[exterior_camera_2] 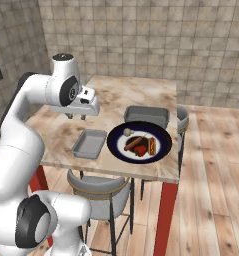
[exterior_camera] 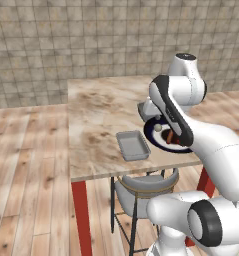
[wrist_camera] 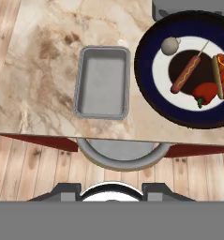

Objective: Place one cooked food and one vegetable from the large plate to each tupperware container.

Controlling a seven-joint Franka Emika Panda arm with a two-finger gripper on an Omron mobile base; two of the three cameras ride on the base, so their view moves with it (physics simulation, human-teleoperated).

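Up in the left-centre of the right base view, the pincer [exterior_camera_2: 76, 117] hangs from the white hand above the bench [exterior_camera_2: 56, 137], its two short dark fingers pointing down with nothing between them; whether they stand apart or together I cannot tell from these pictures.

Below and to the right of it in that view lies the nearer tupperware container [exterior_camera_2: 90, 143], a shallow grey tray resting flat on the marbled bench top with nothing in it. In the hand view the same tray [wrist_camera: 102, 82] sits at centre-left.

Just to the right of the tray is the large plate [exterior_camera_2: 116, 150], navy-rimmed with a white ring and dark centre. On it lie a corn dog on a stick [wrist_camera: 185, 74], a hot dog in a bun [wrist_camera: 221, 74] at the right edge of the frame, a red bell pepper [wrist_camera: 205, 93] touching the hot dog's bun, and a pale mushroom [wrist_camera: 169, 45] on the white ring at upper left.

Behind the plate, partly hidden by its far rim, stands the second tupperware container [exterior_camera_2: 147, 115].

A grey round stool [wrist_camera: 123, 157] is tucked under the near bench edge, at the bottom centre of the hand view.
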